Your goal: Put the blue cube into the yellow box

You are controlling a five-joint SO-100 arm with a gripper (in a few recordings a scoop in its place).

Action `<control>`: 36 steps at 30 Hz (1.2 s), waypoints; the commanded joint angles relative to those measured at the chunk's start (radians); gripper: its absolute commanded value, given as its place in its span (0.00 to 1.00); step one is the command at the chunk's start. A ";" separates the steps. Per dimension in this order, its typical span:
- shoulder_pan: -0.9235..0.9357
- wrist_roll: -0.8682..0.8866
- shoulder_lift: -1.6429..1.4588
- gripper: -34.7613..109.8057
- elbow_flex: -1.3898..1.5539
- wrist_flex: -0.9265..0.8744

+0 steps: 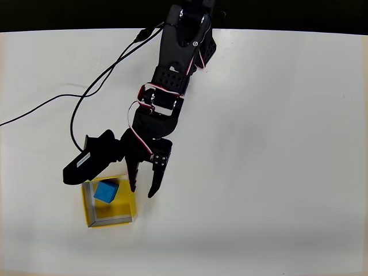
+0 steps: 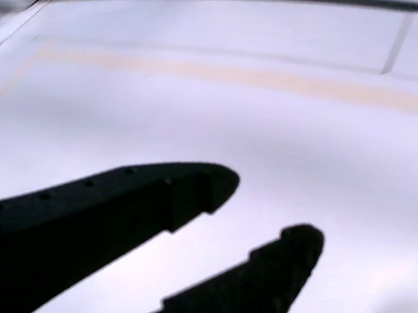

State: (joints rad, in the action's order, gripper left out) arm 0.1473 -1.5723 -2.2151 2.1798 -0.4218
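In the overhead view the blue cube (image 1: pixel 106 192) lies inside the yellow box (image 1: pixel 94 213), toward its upper part, on the white table at the lower left. My black gripper (image 1: pixel 143 190) hangs open just right of the box's upper right corner, with nothing between its fingers. One fingertip is near the box's right rim, apart from the cube. In the wrist view the two black fingers (image 2: pixel 197 184) stand apart over bare white table, and my gripper (image 2: pixel 271 210) holds nothing.
The black arm (image 1: pixel 172 75) reaches down from the top centre of the table. A black cable (image 1: pixel 86 95) trails across the upper left. A black camera module (image 1: pixel 92 158) on the wrist sits just above the box.
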 commanded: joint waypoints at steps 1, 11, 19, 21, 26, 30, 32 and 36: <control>-0.058 -0.034 -0.285 0.34 0.126 -0.052; -0.121 -0.114 -0.716 0.34 0.617 -0.161; -0.106 -0.137 -1.046 0.34 0.881 -0.414; -0.104 -0.135 -1.103 0.34 0.920 -0.500; -0.106 -0.110 -1.127 0.35 0.965 -0.692; -0.143 -0.028 -1.129 0.35 0.965 -0.819; -0.146 -0.048 -1.129 0.35 0.965 -0.907; -0.147 0.011 -1.129 0.35 0.965 -0.933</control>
State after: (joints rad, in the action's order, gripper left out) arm 0.0046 -1.5846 -3.3165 3.1170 -1.3300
